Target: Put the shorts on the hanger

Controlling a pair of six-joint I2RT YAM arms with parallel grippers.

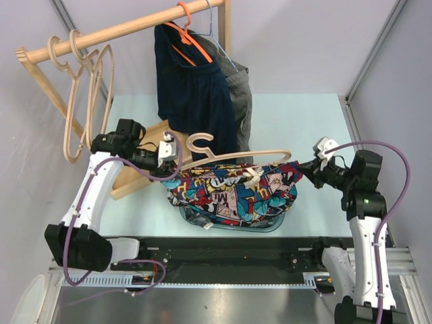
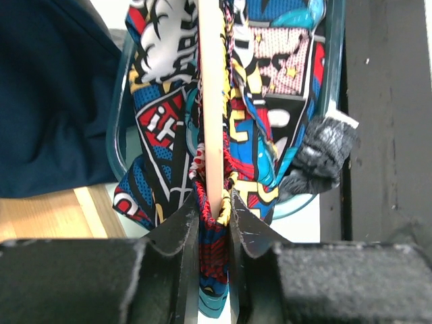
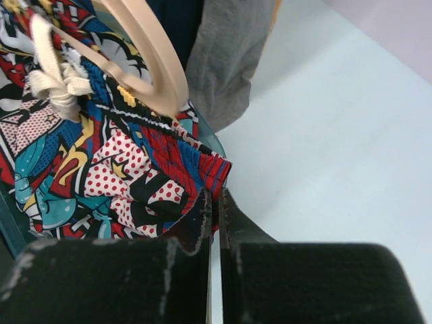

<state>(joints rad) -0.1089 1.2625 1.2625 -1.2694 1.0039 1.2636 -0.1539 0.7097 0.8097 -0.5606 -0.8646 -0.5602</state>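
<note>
Nearest you, at the bottom of the left wrist view, the left tool (image 2: 214, 200) has its jaws pinched together on the end of the hanger (image 2: 210, 101), with the waistband of the shorts (image 2: 162, 128) bunched around the wood. So it grips hanger and cloth at once. At the bottom of the right wrist view, the right tool (image 3: 214, 201) is clamped on the red-striped corner of the waistband, while the hanger's other tip rests on the cloth just above, near the white drawstring knot (image 3: 57, 77).

In the top view the shorts hang stretched between the two tools at the centre of the frame, over a clear bluish tub (image 1: 270, 225) on the tabletop (image 1: 297, 121), with the hanger lying along their upper edge.

You appear to be mid-fitting: one end looks seated, the other not clearly so. Next you would likely need to draw the right corner outward and over that free tip, keeping the left hold firm so the wood doesn't slide out.
</note>
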